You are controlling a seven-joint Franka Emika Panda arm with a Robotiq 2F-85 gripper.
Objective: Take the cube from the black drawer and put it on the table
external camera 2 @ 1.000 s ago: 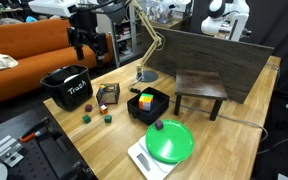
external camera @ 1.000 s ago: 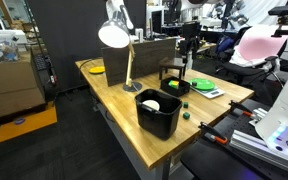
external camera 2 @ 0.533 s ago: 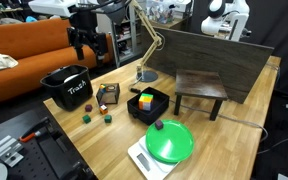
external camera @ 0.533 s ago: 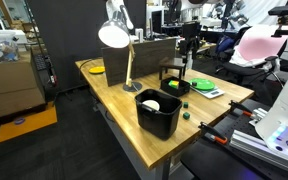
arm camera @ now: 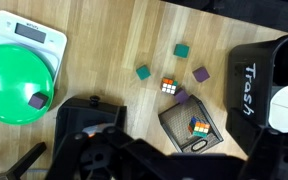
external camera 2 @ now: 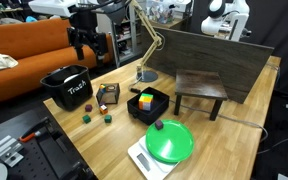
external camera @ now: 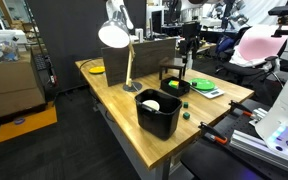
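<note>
The cube (external camera 2: 146,99) is a small yellowish block inside the black drawer (external camera 2: 147,110), an open-topped black box in the middle of the table (external camera 2: 224,140). The drawer also shows in an exterior view (external camera: 184,87) and at the wrist view's lower left (arm camera: 79,112), where the cube is hidden. My gripper (external camera 2: 87,47) hangs open and empty high above the table, beside the bin and left of the drawer. In the wrist view my gripper (arm camera: 182,140) is over a small mesh box.
A black trash bin (external camera 2: 66,90) stands left of a mesh box (arm camera: 192,125) holding a puzzle cube. Small teal and purple blocks (arm camera: 143,72) lie around. A green bowl (external camera 2: 169,142) sits on a scale. A desk lamp (external camera: 114,35) and a dark stool (external camera 2: 201,88) stand nearby.
</note>
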